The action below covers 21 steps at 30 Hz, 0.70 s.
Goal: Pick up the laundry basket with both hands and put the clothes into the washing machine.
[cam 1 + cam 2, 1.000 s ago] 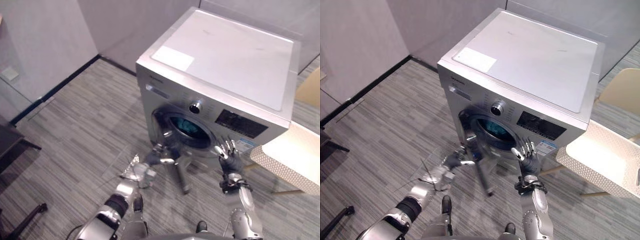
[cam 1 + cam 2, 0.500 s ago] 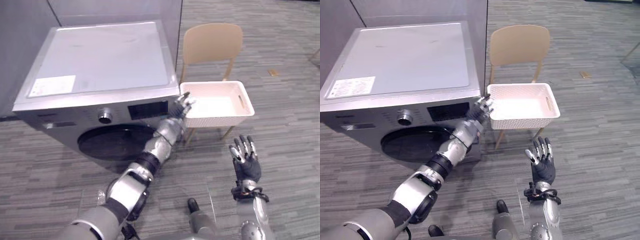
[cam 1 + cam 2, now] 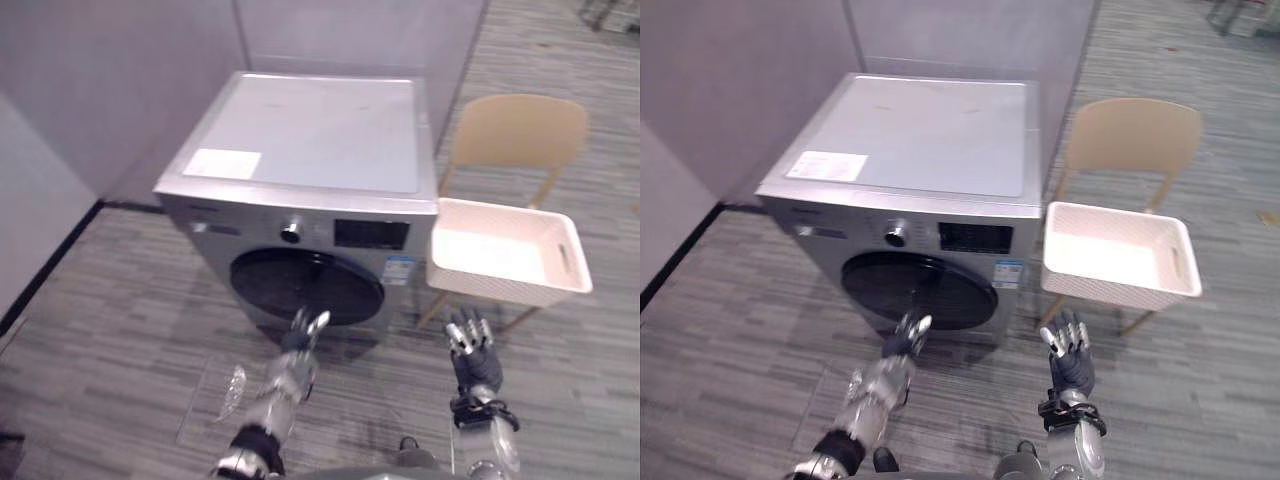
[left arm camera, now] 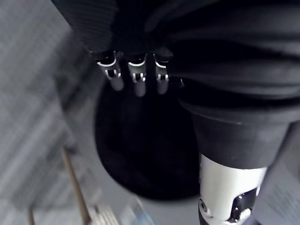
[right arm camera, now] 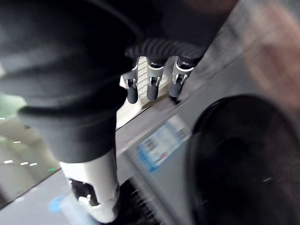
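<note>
A white perforated laundry basket [image 3: 505, 262] sits on the seat of a beige chair [image 3: 515, 130], right of the silver washing machine [image 3: 310, 140]. The basket's inside looks plain white. The machine's dark round door [image 3: 308, 285] is shut. My left hand [image 3: 300, 345] is raised low in front of the door, open, its fingers [image 4: 136, 79] straight and holding nothing. My right hand [image 3: 470, 350] is up below the basket's near wall, open and apart from it. Past its fingers [image 5: 152, 82] show the basket's lattice [image 5: 136, 101] and the door [image 5: 253, 164].
Grey partition walls [image 3: 120, 80] stand behind and left of the machine. A clear plastic sheet [image 3: 215, 400] lies on the striped grey carpet near my left arm. Open carpet stretches to the right of the chair.
The camera has swung, so the whole scene shifted. My left hand, stretched up to the basket's left rim half a second ago, is now drawn back low before the door. The right hand stays raised and open.
</note>
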Tool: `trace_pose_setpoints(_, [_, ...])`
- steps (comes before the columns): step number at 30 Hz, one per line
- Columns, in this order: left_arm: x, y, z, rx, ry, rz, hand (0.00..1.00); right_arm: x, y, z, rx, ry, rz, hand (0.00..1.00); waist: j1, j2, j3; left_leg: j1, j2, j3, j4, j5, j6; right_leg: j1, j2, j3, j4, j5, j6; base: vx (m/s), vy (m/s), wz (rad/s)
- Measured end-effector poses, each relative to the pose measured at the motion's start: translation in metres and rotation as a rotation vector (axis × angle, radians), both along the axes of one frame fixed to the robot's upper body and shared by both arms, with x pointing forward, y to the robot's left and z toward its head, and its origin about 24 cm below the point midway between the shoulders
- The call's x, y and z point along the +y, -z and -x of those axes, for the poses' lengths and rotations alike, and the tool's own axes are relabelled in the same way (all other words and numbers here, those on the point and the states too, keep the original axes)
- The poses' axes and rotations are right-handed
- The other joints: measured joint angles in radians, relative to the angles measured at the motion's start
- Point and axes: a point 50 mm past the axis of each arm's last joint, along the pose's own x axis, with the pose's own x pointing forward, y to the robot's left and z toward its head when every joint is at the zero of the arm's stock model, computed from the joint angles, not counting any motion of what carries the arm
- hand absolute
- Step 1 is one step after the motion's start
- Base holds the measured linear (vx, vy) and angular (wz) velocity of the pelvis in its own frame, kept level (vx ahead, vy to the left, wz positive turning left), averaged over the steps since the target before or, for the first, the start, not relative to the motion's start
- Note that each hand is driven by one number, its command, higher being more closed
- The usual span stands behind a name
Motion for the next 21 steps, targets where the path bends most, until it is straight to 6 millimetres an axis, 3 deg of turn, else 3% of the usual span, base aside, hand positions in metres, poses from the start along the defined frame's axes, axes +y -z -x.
trace_pose_setpoints(1, [0.009, 0.011, 0.019, 0.074, -0.002, -0.037, 0.0, -0.002, 0.014, 0.005, 0.07, 0.006, -0.008, 0.0, 0.005, -0.003, -0.004, -0.001, -0.002, -0.009, 0.0, 0.0, 0.0, 0.009, -0.001, -0.008, -0.01, 0.0, 0.0, 0.05, 0.019, 0.41])
trace_pose_setpoints(2, [0.029, 0.029, 0.057, 0.216, -0.03, -0.094, 0.0, -0.006, 0.038, 0.019, 0.198, 0.033, -0.024, 0.0, 0.012, -0.006, -0.007, -0.001, -0.006, -0.032, -0.001, 0.0, 0.0, 0.034, -0.003, -0.029, -0.03, 0.002, -0.002, 0.08, 0.005, 0.55])
trace_pose_setpoints(5, [0.081, 0.036, 0.093, 0.339, -0.139, -0.219, 0.0, -0.017, 0.083, 0.069, 0.504, 0.096, -0.055, 0.0, 0.054, -0.011, -0.015, 0.001, -0.012, -0.086, -0.001, 0.002, -0.003, 0.086, 0.0, -0.073, -0.069, 0.009, -0.011, 0.06, -0.013, 0.38])
trace_pose_setpoints(7, [0.101, 0.038, 0.123, 0.435, -0.245, -0.242, 0.0, -0.022, 0.099, 0.096, 0.657, 0.108, -0.073, 0.0, 0.056, -0.015, -0.024, 0.003, -0.018, -0.115, -0.001, 0.002, -0.003, 0.112, 0.0, -0.102, -0.089, 0.01, -0.013, 0.05, -0.018, 0.31])
trace_pose_setpoints(10, [0.107, 0.04, 0.145, 0.511, -0.284, -0.244, 0.0, -0.028, 0.11, 0.129, 0.832, 0.126, -0.097, 0.0, 0.064, -0.025, -0.022, 0.003, -0.024, -0.152, 0.001, 0.002, -0.003, 0.143, 0.0, -0.137, -0.099, 0.006, -0.02, 0.03, -0.014, 0.34])
trace_pose_setpoints(13, [0.102, 0.042, 0.148, 0.52, -0.32, -0.21, 0.0, -0.029, 0.112, 0.143, 0.882, 0.233, -0.181, 0.0, 0.085, -0.043, -0.02, 0.001, -0.04, -0.189, 0.005, 0.001, -0.002, 0.159, -0.01, -0.162, -0.095, -0.007, -0.034, 0.0, 0.001, 0.3])
trace_pose_setpoints(15, [0.101, 0.042, 0.147, 0.519, -0.328, -0.2, 0.0, -0.029, 0.112, 0.132, 0.87, 0.219, -0.181, 0.0, 0.085, -0.057, -0.014, -0.008, -0.059, -0.199, 0.022, -0.013, 0.009, 0.155, -0.029, -0.166, -0.089, -0.01, -0.031, -0.03, 0.048, 0.12])
trace_pose_setpoints(16, [0.101, 0.042, 0.142, 0.5, -0.334, -0.187, 0.0, -0.03, 0.112, 0.123, 0.858, 0.197, -0.171, 0.0, 0.084, -0.077, -0.003, -0.037, -0.079, -0.204, 0.083, -0.045, 0.023, 0.149, -0.057, -0.171, -0.071, -0.017, -0.025, -0.04, 0.086, 0.12])
trace_pose_setpoints(17, [0.102, 0.041, 0.139, 0.487, -0.34, -0.182, 0.0, -0.03, 0.112, 0.118, 0.851, 0.187, -0.166, 0.0, 0.084, -0.078, 0.0, -0.06, -0.09, -0.208, 0.131, -0.067, 0.032, 0.144, -0.072, -0.175, -0.058, -0.023, -0.027, -0.04, 0.138, 0.26])
trace_pose_setpoints(18, [0.102, 0.04, 0.13, 0.461, -0.352, -0.172, 0.0, -0.03, 0.111, 0.111, 0.838, 0.172, -0.156, 0.0, 0.083, -0.08, 0.008, -0.133, -0.113, -0.226, 0.274, -0.138, 0.054, 0.138, -0.108, -0.19, -0.028, -0.039, -0.04, -0.03, 0.146, 0.29])
trace_pose_setpoints(19, [0.101, 0.04, 0.128, 0.451, -0.352, -0.167, 0.0, -0.033, 0.11, 0.109, 0.831, 0.182, -0.153, 0.0, 0.084, -0.076, 0.013, -0.165, -0.124, -0.237, 0.351, -0.174, 0.068, 0.14, -0.122, -0.199, -0.015, -0.047, -0.042, -0.02, 0.242, 0.51])
trace_pose_setpoints(20, [0.094, 0.039, 0.119, 0.415, -0.335, -0.155, 0.0, -0.042, 0.108, 0.109, 0.826, 0.204, -0.139, 0.0, 0.087, -0.048, 0.01, -0.247, -0.143, -0.266, 0.526, -0.259, 0.091, 0.155, -0.136, -0.22, 0.033, -0.061, -0.054, 0.05, 0.349, 0.8])
trace_pose_setpoints(21, [0.085, 0.038, 0.11, 0.382, -0.302, -0.145, 0.0, -0.048, 0.107, 0.11, 0.824, 0.21, -0.12, 0.0, 0.081, -0.016, 0.019, -0.27, -0.171, -0.309, 0.6, -0.327, 0.108, 0.157, -0.154, -0.224, 0.146, -0.054, -0.082, 0.07, 0.377, 1.05])
